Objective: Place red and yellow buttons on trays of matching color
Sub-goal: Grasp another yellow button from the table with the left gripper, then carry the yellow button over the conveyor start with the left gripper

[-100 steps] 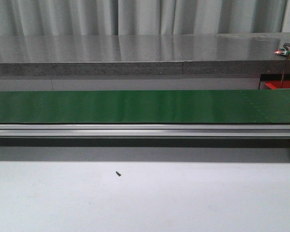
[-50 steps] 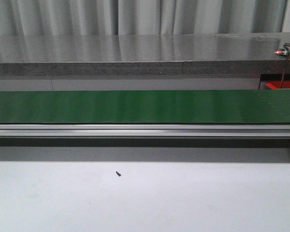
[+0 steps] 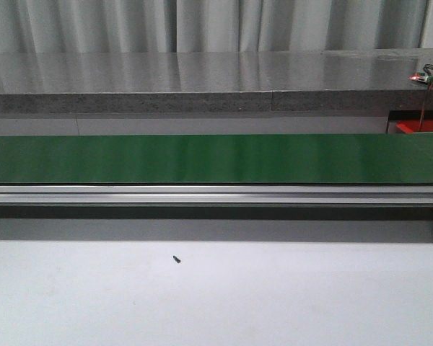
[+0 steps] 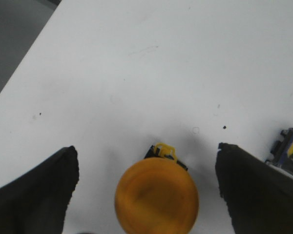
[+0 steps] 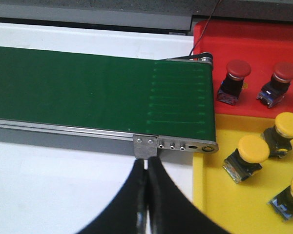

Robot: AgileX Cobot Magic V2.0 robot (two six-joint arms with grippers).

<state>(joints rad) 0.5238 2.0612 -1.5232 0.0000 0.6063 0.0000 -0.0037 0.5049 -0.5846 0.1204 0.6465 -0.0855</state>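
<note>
In the left wrist view my left gripper is open, its dark fingers standing well apart on either side of a yellow button. The button stands on the white table, touched by neither finger. Another button shows partly at the frame's edge. In the right wrist view my right gripper is shut on nothing, over the white table by the conveyor's end. Beyond it, the red tray holds three red buttons, and the yellow tray holds three yellow buttons. Neither gripper shows in the front view.
A green conveyor belt with an aluminium rail runs across the table. Its end plate abuts the trays. A grey counter lies behind it, and a small dark speck sits on the white table.
</note>
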